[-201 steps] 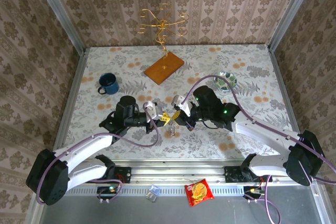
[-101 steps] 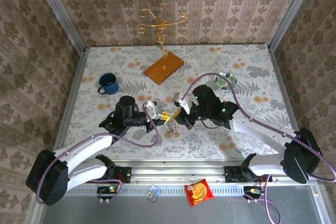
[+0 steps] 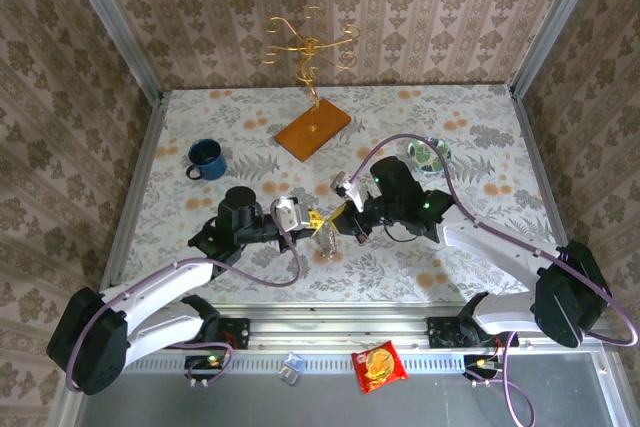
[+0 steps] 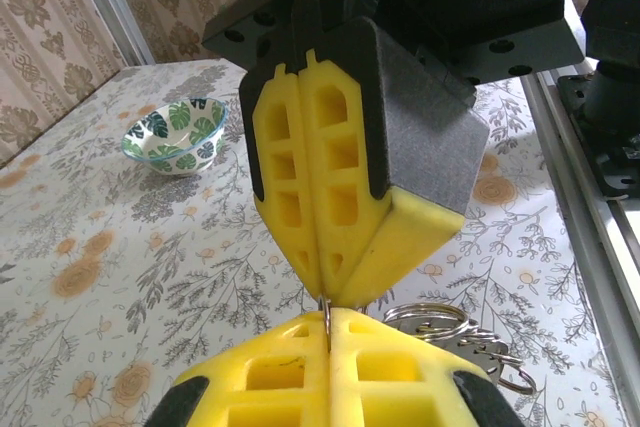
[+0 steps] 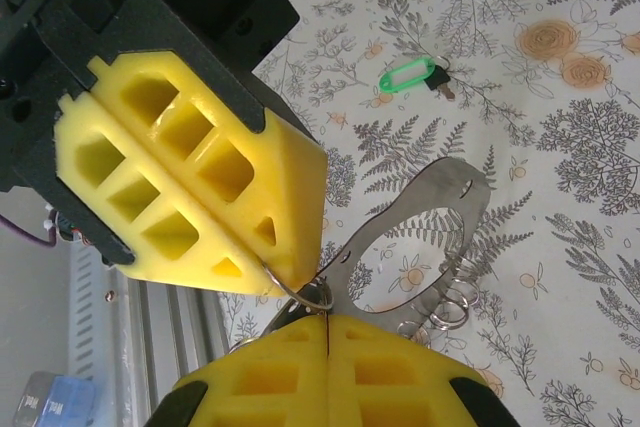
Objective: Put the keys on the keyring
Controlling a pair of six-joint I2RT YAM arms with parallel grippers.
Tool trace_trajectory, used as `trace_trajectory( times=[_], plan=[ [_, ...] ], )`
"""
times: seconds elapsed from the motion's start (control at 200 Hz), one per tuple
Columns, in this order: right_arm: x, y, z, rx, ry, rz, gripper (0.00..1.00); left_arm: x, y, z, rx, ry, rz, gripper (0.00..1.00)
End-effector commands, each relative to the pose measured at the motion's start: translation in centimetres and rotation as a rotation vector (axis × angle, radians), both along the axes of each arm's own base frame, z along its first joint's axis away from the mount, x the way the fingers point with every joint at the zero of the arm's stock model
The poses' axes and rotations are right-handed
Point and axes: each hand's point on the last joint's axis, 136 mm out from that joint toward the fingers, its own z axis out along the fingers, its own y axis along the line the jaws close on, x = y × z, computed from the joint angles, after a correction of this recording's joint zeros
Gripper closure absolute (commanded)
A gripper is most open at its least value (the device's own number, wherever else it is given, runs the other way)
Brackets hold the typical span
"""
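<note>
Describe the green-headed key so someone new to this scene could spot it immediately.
Start from the floral tablecloth in the right wrist view and go past the big silvery keyring toward the top. The green-headed key lies flat there by itself. It is the one bright green oval, with a small dark piece at its right end.
</note>
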Motion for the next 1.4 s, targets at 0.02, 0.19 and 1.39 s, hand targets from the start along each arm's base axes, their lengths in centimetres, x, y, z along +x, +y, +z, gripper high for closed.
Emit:
trace_trajectory(
  times=[0.02,0.19,1.39],
  plan=[
    [1.0,-0.1,0.2,0.0,-0.03,-0.019,0.79,-0.8,-0.4,1.7,-0.069,-0.039,-0.04,1.0],
    [1.5,-1.0,1.1,-0.016,-0.137,-0.039,0.62,-0.7,-0.5,1.9,-0.094,-0.02,-0.034,1.0],
    [-0.7,0.4,4.0,0.153,-0.432,0.173,0.76,-1.5,-0.8,2.8,-0.226,0.06,-0.12,1.0]
  ],
)
